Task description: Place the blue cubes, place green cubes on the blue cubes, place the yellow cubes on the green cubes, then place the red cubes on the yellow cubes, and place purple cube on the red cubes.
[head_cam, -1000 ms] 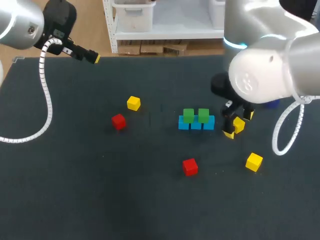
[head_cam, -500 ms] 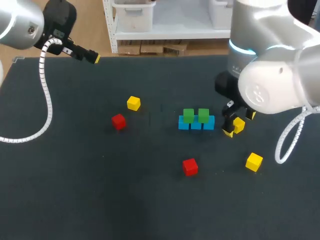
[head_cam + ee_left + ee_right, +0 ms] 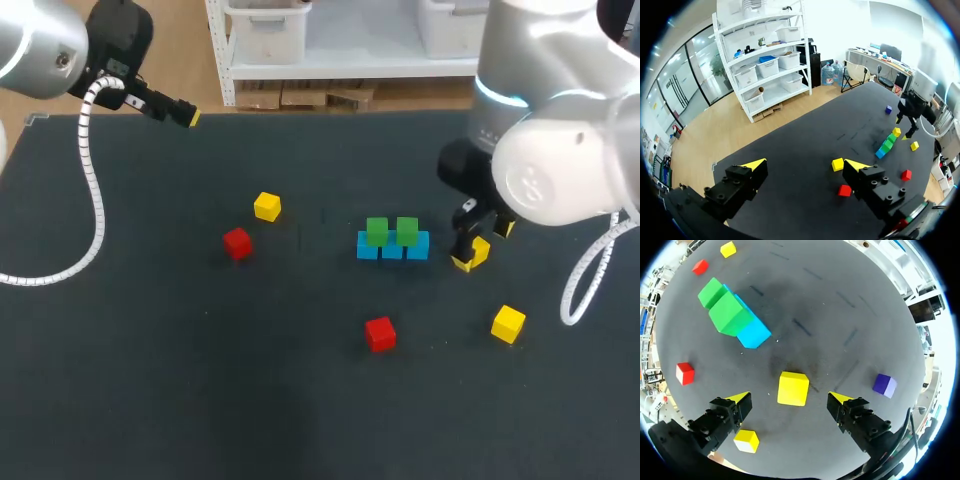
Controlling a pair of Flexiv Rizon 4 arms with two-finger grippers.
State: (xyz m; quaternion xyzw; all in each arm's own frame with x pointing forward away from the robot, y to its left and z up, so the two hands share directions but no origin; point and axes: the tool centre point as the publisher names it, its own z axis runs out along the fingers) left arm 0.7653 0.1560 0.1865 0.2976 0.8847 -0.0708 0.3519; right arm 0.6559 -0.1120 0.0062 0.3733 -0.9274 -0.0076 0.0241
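Right gripper (image 3: 788,399) astride yellow cube (image 3: 792,387)

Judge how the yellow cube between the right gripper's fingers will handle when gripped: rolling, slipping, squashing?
The yellow cube has flat faces and rests flat on the table, so it probably slides rather than rolls. Its edges look crisp, so it is likely rigid. It sits roughly centred between the right gripper's open fingers, so closing should barely shove it.
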